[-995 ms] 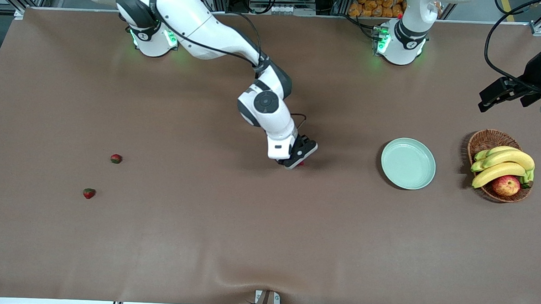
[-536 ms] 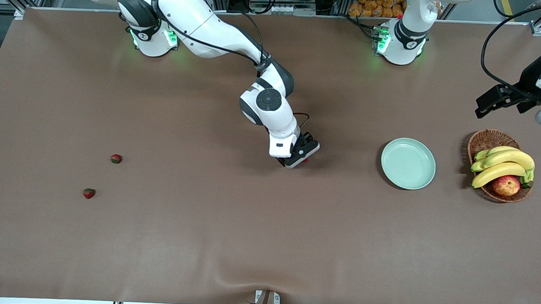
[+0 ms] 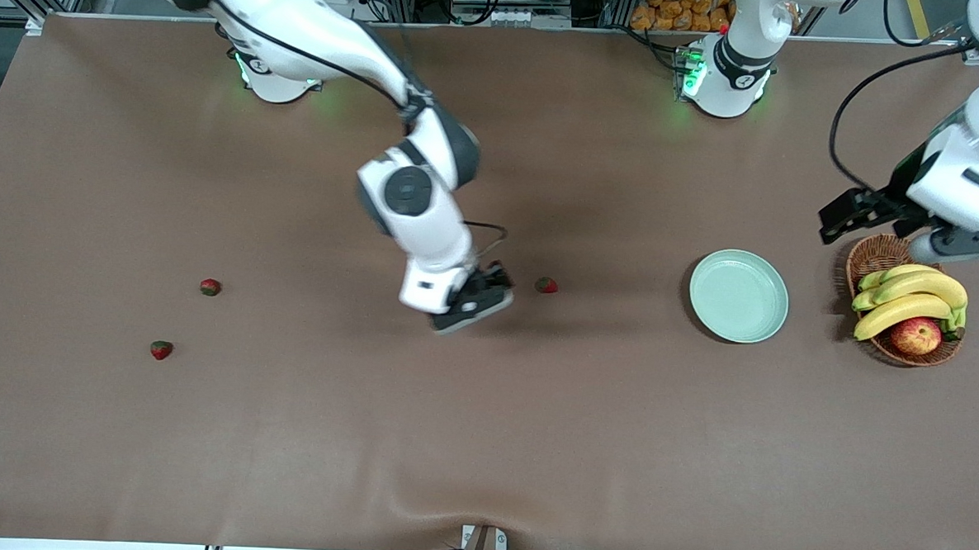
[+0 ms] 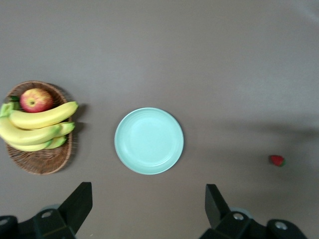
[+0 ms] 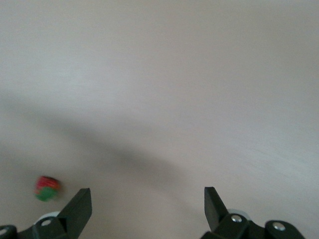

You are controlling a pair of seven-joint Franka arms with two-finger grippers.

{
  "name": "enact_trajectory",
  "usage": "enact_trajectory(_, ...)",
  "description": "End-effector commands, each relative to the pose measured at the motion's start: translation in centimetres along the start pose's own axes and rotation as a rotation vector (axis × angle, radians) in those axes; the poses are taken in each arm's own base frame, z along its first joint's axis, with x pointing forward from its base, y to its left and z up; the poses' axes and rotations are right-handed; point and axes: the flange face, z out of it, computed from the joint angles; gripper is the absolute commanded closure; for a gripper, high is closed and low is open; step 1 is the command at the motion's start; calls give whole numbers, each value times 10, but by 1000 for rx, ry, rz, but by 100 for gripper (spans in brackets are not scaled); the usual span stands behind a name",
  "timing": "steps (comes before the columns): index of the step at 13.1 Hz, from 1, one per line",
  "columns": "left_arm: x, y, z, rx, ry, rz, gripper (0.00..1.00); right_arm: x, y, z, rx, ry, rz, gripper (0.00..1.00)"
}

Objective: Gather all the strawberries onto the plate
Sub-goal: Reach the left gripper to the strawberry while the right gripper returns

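Right gripper (image 3: 473,301): over bare table near mid-table, just beside the middle strawberry on the side toward the right arm's end. Fingers spread wide, nothing between them; the right wrist view shows both dark fingertips (image 5: 75,206) apart over bare cloth.
Left gripper (image 3: 841,218): in the air at the left arm's end of the table, over bare table behind the plate as seen from the front camera. Fingers spread wide, empty; the left wrist view shows the two fingertips (image 4: 79,201) well apart with plate and basket under them.
Middle strawberry (image 3: 546,285): lies free on the table between the right gripper and the plate, well apart from the plate. Touched by nothing.
Second strawberry (image 3: 210,287): on the table toward the right arm's end, well apart from the right gripper.
Third strawberry (image 3: 161,349): near the second one, nearer to the front camera and closer to the right arm's end.
Plate (image 3: 777,308): pale mint green, on the table toward the left arm's end, just beside the basket. No berry in it.
Basket (image 3: 875,250): brown wicker, holds bananas (image 3: 910,297) and an apple (image 3: 916,335); the apple sits on the side nearer the front camera.
Table (image 3: 482,440): brown cloth cover.
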Motion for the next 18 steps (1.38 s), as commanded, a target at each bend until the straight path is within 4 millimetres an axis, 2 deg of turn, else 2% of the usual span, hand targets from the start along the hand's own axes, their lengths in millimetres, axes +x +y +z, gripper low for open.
enact_trajectory(1,12,31,18,-40,13,-47,0,-35,99,-25,-42,-46,142,0)
enact_trajectory(2,16,49,32,-44,13,-72,0,-44,140,-31,-58,-56,200,0)
enact_trajectory(4,20,84,56,-56,16,-115,0,-67,207,-36,-86,-107,307,0)
enact_trajectory(5,21,101,70,-64,13,-141,0,-77,241,-45,-99,-156,363,0)
enact_trajectory(7,20,132,94,-81,8,-187,0,-96,301,-61,-114,-250,463,0)
enact_trajectory(9,12,167,115,-84,5,-236,0,-115,346,-59,-118,-285,531,0)
enact_trajectory(11,1,200,138,-38,19,-275,0,-134,378,-54,-118,-306,577,0)
enact_trajectory(13,-9,233,171,-37,4,-355,0,-147,392,-56,-113,-315,575,0)
enact_trajectory(16,-19,263,206,-17,22,-412,0,-174,437,-60,-97,-319,557,0)
enact_trajectory(18,-34,284,232,-1,2,-456,0,-179,439,-65,-98,-317,562,0)
